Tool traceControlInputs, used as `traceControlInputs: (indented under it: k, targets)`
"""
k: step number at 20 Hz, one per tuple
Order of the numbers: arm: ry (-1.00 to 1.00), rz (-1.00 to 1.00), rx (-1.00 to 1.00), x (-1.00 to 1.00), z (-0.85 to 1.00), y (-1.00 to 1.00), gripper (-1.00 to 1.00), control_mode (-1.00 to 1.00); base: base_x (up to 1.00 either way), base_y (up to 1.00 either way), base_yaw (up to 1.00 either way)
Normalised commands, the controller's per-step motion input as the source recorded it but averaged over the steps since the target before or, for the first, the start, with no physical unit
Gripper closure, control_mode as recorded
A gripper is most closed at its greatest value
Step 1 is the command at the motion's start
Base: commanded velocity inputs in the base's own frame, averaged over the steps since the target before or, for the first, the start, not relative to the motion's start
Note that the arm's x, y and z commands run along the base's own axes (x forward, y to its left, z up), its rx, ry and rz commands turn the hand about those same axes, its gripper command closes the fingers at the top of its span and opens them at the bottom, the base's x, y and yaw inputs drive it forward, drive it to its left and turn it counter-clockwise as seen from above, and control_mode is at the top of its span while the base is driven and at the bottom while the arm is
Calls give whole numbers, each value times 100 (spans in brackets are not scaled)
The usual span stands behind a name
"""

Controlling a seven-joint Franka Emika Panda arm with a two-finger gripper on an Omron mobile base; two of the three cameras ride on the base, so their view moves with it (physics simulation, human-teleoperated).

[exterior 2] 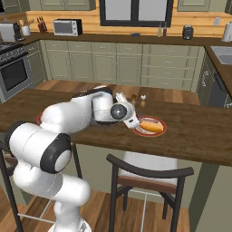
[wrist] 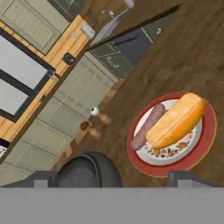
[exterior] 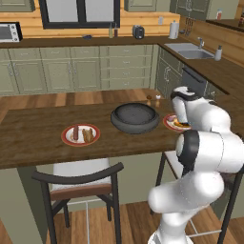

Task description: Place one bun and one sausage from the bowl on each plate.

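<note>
The wide dark grey bowl (exterior: 135, 117) sits mid-surface, apparently empty. Red-rimmed plates at its nine (exterior: 80, 135) and three o'clock (wrist: 171, 133) each carry bun and sausage. The jaws (wrist: 111, 179) stand wide apart, holding nothing.

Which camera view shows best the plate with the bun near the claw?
The hand view: the plate lies fully visible, bun beside sausage. The right base view shows it small, partly behind the arm; the left base view shows only part of it.
</note>
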Motion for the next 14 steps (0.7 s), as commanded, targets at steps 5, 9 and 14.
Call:
traceControlInputs:
  k: [5,9,14]
  targets:
    - [-73,4,-24,-96,54,68,-100,-100,0,0,0]
    - [-54,9,-21,-92,72,89,-100,-100,0,0,0]
    - [-43,19,-23,-76,84,100,-100,-100,0,0,0]
